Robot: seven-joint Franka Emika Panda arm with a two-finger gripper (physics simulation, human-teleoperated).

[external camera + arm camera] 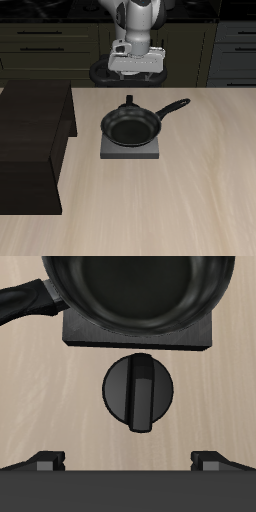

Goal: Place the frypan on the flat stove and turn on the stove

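Frypan [131, 127] sits on flat stove [130, 143], covers plate, handle [172, 106] overhangs edge toward bare table [200, 190]. Gripper [130, 68] hangs above knob [138, 392] at stove's back edge, fingers [47, 461] spread apart, empty. Dark cabinet block [32, 145] stands beside stove, clear gap between.

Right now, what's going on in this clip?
A simulated robot arm is working at a wooden table. The round black frypan with the long thin handle already sits on the small flat grey stove plate, covering the burner. The claw hangs open and empty behind the stove, above its small black knob, fingertips spread wide. The knob isn't gripped yet, so turning the stove on is what's left. A large dark cabinet block stands beside the stove.
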